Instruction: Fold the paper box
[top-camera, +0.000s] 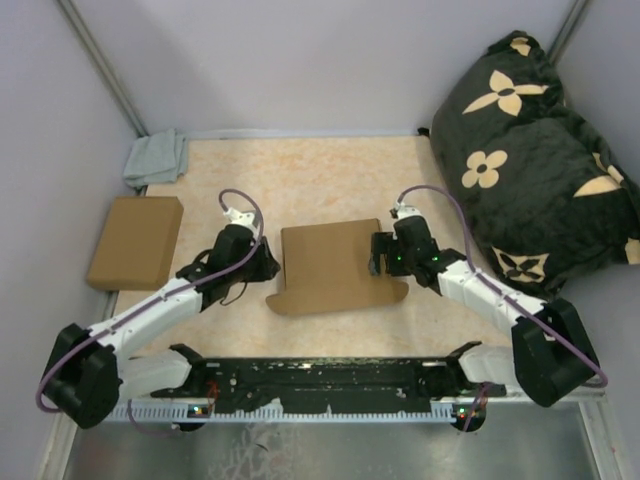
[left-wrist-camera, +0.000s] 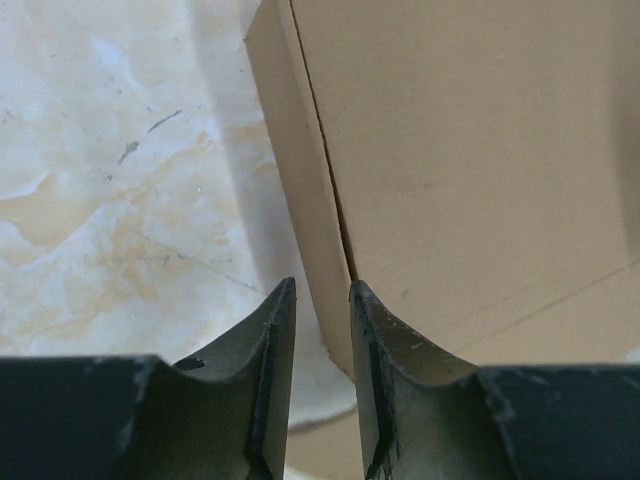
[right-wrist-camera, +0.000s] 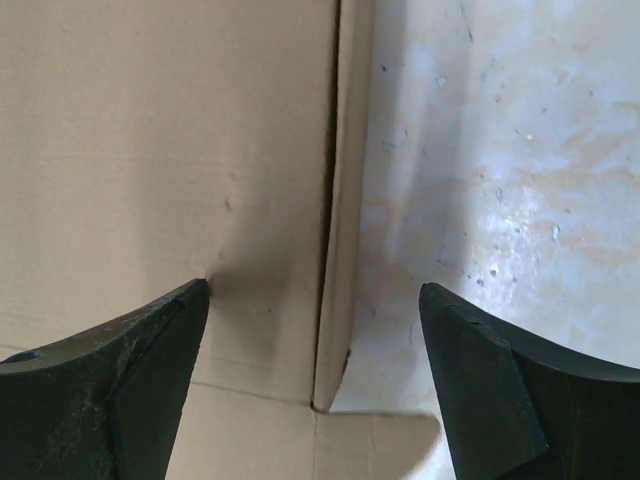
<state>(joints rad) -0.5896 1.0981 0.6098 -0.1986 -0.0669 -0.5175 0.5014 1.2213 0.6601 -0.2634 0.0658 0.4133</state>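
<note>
Left claw (left-wrist-camera: 320, 292): fingers nearly together at the left side flap of the paper box (top-camera: 335, 262); I cannot tell if I grip it. Right claw (right-wrist-camera: 315, 295): spread astride the right flap. The paper box lies between them, holding nothing. Step, I judge: raising side walls; next, stand both flaps upright evenly. Plain carton (top-camera: 135, 240), well left of it: closed, contents hidden.

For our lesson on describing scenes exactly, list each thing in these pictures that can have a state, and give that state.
paper box: partly folded, both side flaps raised.
left hand: open by only a narrow gap, at the box's left flap.
right hand: wide open, astride the box's right flap.
plain cardboard box: closed, lying flat.
grey cloth: folded.
black cushion: slumped at the right.
</note>
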